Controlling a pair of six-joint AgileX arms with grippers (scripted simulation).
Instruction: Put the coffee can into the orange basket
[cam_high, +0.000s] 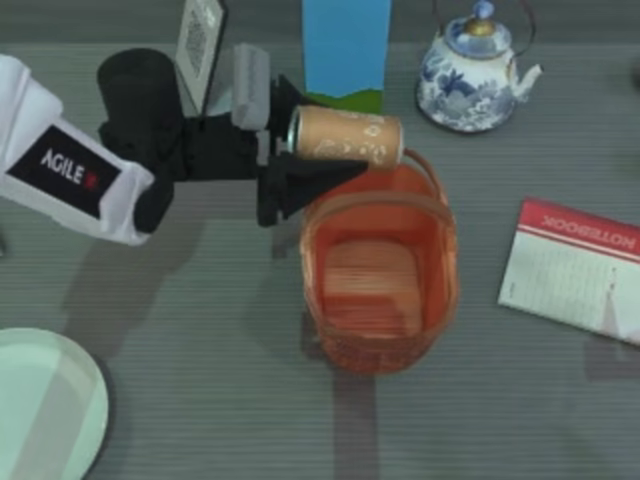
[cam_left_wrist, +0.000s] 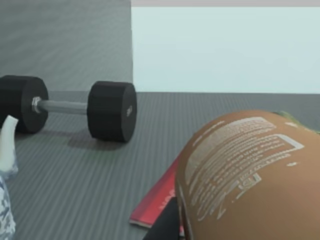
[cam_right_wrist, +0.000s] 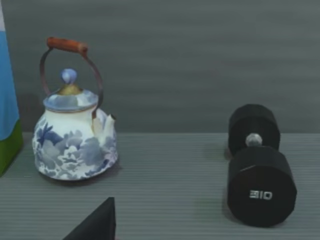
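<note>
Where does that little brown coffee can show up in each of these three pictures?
Top view: the coffee can lies on its side in the left gripper, above the orange basket's far rim.
Left wrist view: the can fills the near foreground.
Right wrist view: not in it.
Shared landmark: the teapot.

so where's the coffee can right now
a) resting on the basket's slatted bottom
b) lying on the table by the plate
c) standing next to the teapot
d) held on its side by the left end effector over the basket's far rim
d: in the top view the coffee can lies sideways in the left end effector, above the far rim of the orange basket, whose bottom is bare.
</note>
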